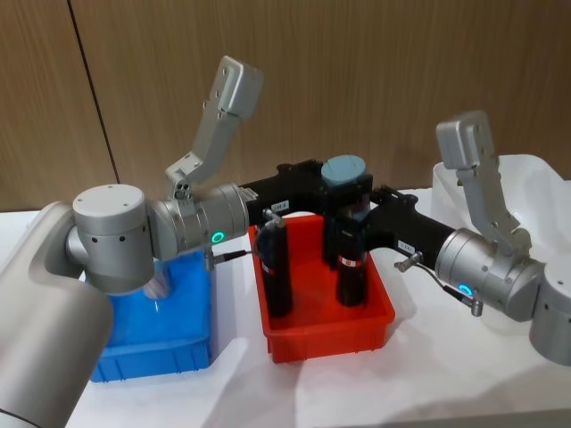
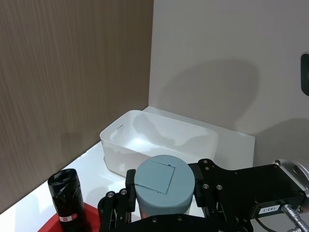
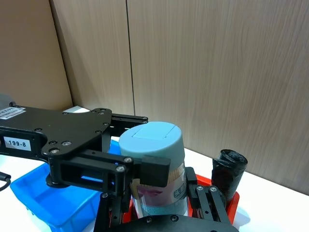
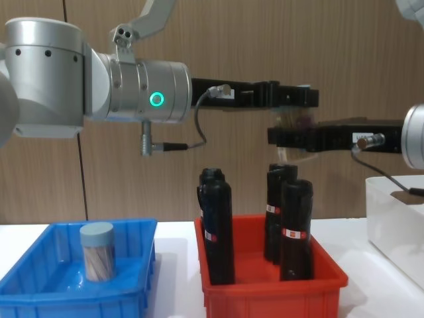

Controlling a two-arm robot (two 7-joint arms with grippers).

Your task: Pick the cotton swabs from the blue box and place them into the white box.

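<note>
One jar of cotton swabs (image 1: 343, 169) with a grey-blue lid hangs in the air above the red bin. Both grippers clasp it. My left gripper (image 1: 337, 191) reaches in from the left and is shut just under the lid (image 3: 152, 141). My right gripper (image 4: 291, 138) comes from the right and is shut lower on the clear body. A second jar of cotton swabs (image 4: 97, 252) stands upright in the blue box (image 4: 73, 298) at the left. The white box (image 2: 145, 140) sits at the far right of the table.
A red bin (image 4: 271, 295) stands in the middle under the held jar, with four tall black wrapped cylinders (image 4: 218, 225) upright in it. A wood-panelled wall runs behind the table. White tabletop (image 1: 401, 383) lies in front of the bins.
</note>
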